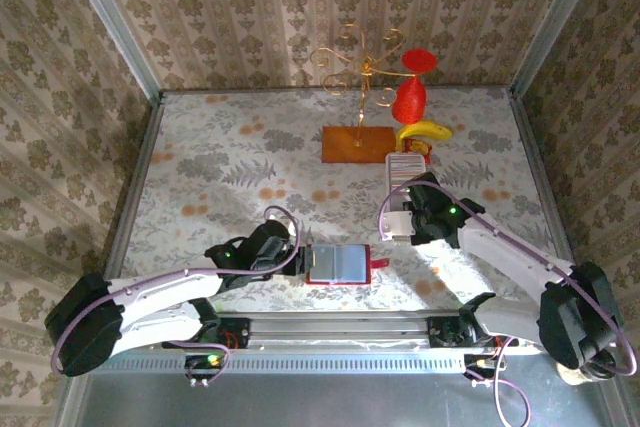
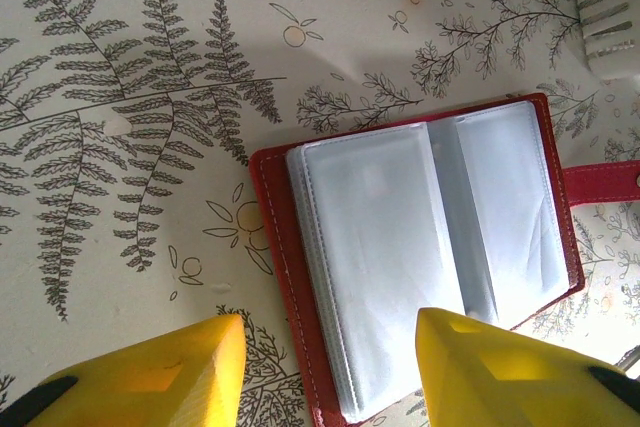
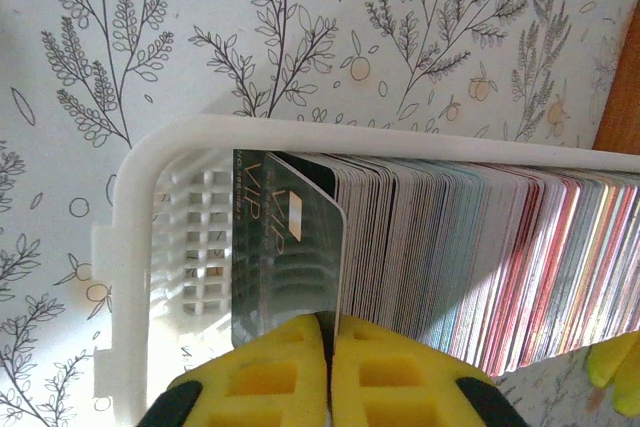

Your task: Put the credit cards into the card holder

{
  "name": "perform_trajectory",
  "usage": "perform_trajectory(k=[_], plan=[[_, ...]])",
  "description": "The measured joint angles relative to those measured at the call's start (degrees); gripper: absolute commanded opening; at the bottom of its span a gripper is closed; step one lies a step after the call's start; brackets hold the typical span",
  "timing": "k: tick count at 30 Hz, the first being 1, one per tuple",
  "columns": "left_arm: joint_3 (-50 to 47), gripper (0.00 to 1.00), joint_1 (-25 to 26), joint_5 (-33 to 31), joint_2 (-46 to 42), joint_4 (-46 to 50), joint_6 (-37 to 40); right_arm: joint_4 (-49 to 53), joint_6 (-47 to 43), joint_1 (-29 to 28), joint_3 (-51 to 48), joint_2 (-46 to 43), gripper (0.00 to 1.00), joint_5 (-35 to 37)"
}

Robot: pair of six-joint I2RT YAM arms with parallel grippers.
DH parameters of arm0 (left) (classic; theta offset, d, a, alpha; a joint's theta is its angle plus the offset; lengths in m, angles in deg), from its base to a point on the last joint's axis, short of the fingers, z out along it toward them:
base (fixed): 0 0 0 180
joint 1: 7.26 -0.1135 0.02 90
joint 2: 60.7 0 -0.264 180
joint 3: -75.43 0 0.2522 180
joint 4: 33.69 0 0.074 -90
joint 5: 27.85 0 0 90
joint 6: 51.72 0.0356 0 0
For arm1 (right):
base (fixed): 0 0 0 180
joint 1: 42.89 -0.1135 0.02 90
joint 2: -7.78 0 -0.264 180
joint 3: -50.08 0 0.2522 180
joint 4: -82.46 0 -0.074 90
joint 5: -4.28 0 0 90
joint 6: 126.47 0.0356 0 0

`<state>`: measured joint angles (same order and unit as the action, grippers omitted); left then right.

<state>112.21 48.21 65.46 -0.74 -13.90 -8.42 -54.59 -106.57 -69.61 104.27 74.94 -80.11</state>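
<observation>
Right arm (image 1: 500, 247) stretched forward, fingers (image 3: 260, 382) pinching the frontmost credit card (image 3: 285, 247).

Red card holder (image 2: 430, 237) (grey-blue pockets (image 2: 370, 247)) on fern-printed table (image 2: 120, 47).

You have the card holder (image 1: 338, 264) on the surface (image 1: 230, 167) near front centre, and the credit cards (image 3: 450, 257) stand in the tray (image 3: 135, 247) behind it to the right.
</observation>
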Motion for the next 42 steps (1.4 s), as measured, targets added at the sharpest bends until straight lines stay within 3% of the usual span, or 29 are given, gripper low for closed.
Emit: perform_trajectory(k=[7, 19, 25, 33, 42], plan=[[0.0, 0.48, 0.0, 0.02, 0.0, -0.09, -0.04, 3.63, 2.69, -0.9, 0.0, -2.62, 0.0, -0.44], [0.0, 0.48, 0.0, 0.09, 0.0, -0.09, -0.2, 9.4, 9.6, -2.62, 1.46, -8.17, 0.0, -2.67], [0.0, 0.48, 0.04, 0.17, 0.0, -0.07, -0.37, 12.61, 17.03, -3.78, 5.7, -10.01, 0.0, -4.17], [0.0, 0.48, 0.04, 0.17, 0.0, 1.03, -1.09, 11.63, 44.72, -6.12, 10.23, -15.32, 0.0, -8.81], [0.81, 0.49, 0.04, 0.57, 0.48, 1.6, -2.38, 1.44, 93.37, -7.96, 6.14, -14.01, 0.0, -15.02]])
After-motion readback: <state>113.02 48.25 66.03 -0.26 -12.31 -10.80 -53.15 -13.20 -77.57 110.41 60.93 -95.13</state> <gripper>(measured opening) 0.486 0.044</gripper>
